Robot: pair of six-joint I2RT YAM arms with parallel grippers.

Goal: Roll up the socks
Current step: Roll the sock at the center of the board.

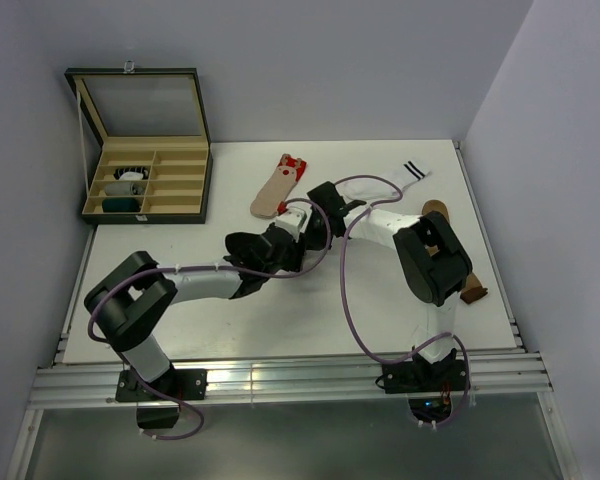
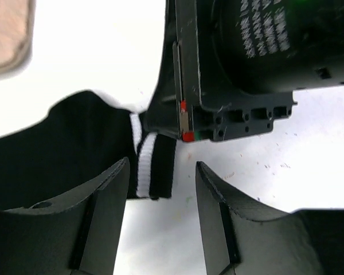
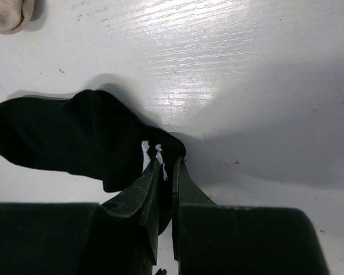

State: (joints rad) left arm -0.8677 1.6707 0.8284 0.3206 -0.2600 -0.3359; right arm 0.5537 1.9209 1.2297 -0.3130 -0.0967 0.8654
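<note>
A black sock (image 3: 57, 134) lies flat on the white table, and its cuff with white stripes (image 2: 155, 166) points at my left gripper. My right gripper (image 3: 167, 161) is shut on that cuff, pinching the fabric between its tips. My left gripper (image 2: 163, 163) hovers open just short of the cuff, with the cuff in view between its fingers (image 2: 218, 217). The right gripper's body (image 2: 246, 57) sits right beyond them. A beige sock with a red cuff (image 1: 280, 185) lies behind both grippers. A white sock with black stripes (image 1: 405, 175) lies at the back right.
An open dark box (image 1: 205, 185) with beige compartments stands at the back left, with rolled socks (image 1: 128, 182) in its left cells. A brown sock (image 1: 470, 290) lies partly hidden behind the right arm's elbow (image 1: 432, 258). Walls close in the table on three sides.
</note>
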